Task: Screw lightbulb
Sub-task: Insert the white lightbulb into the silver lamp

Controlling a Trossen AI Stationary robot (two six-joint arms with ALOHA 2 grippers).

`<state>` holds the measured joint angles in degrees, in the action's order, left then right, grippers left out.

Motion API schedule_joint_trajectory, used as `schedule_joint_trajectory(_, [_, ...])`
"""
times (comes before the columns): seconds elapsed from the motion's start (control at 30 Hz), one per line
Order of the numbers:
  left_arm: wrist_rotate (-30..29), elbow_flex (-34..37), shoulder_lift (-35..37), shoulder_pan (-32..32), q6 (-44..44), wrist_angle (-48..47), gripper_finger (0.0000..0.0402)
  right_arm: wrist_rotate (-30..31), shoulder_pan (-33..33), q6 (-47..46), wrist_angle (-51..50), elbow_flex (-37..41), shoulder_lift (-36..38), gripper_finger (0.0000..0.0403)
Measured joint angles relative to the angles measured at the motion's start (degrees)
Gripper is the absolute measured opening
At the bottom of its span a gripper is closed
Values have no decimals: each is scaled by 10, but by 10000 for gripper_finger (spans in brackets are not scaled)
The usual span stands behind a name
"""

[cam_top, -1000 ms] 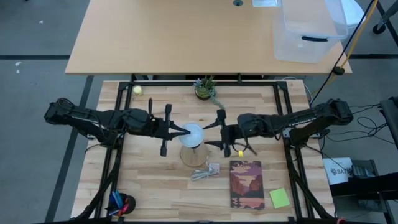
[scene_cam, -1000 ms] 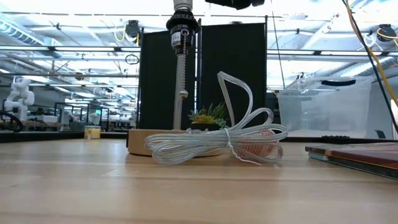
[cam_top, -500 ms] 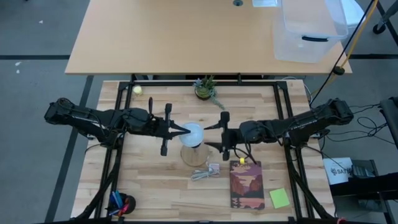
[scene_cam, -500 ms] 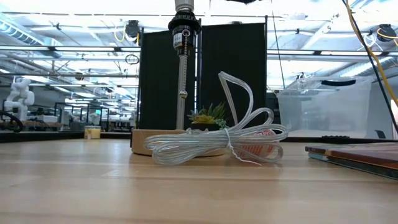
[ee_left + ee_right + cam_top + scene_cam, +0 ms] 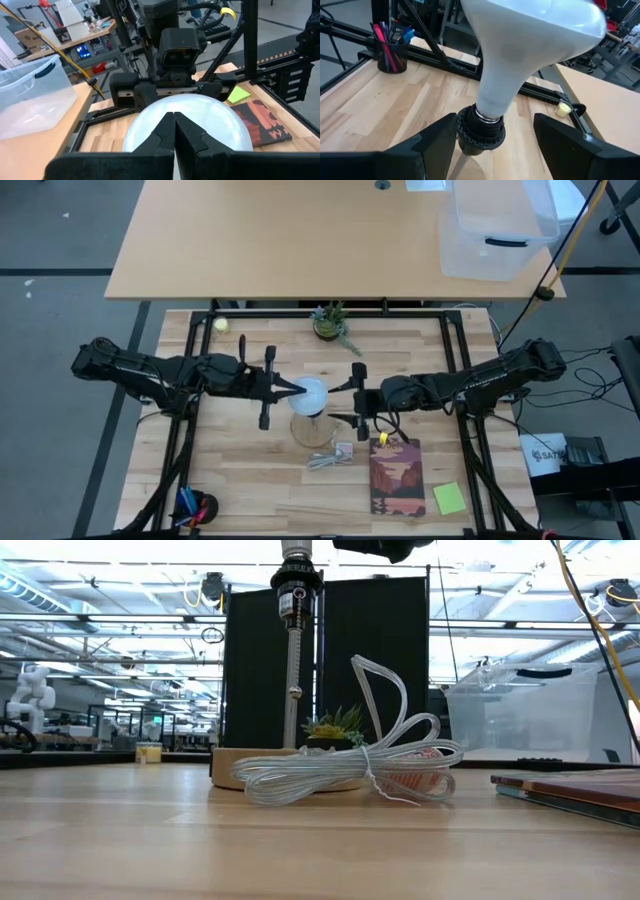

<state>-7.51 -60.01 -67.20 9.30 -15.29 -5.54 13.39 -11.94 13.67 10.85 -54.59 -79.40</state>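
The lightbulb [image 5: 312, 393] is white, and its cone neck stands in the black socket [image 5: 481, 132] of a lamp stand. The stand's round wooden base [image 5: 235, 765] rests on the table. My left gripper [image 5: 298, 388] is shut at the side of the globe facing the table's left. My right gripper [image 5: 358, 393] is open on the bulb's right. In the right wrist view its fingers [image 5: 437, 140] stand on either side of the neck and socket, apart from both. In the low view, part of a gripper [image 5: 385, 546] shows at the top edge. My left gripper has its shut fingertips [image 5: 174, 127] against the side of the frosted globe [image 5: 200, 120], coming level from the table's left. The bulb stays upright in the socket. The fingertips themselves cover the spot where they meet the glass.
A coiled clear cord [image 5: 328, 458] lies in front of the base, with a book [image 5: 396, 476] and a green note [image 5: 449, 498] to its right. A potted plant [image 5: 330, 323] and a small pale-yellow candle [image 5: 221, 324] are at the far edge. A pen cup [image 5: 195, 508] is near left.
My right gripper has rolled at the wrist and swung a little toward the table's near edge, staying open beside the bulb. The left gripper has kept still, shut against the globe.
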Motion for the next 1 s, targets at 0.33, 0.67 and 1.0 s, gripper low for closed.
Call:
schedule_joint_trajectory(0.33, [-6, -20, 0, 0, 20, -30, 0, 0, 3, -41, 6, 0, -2, 258])
schedule_joint_trajectory(0.67, [-6, -21, 0, 0, 30, -32, 0, 5, 1, -48, 42, -1, -39, 258])
schedule_joint_trajectory(1.0, [-7, -21, 0, 0, 34, -37, 0, 160, -38, 121, 17, -1, 4, 258])
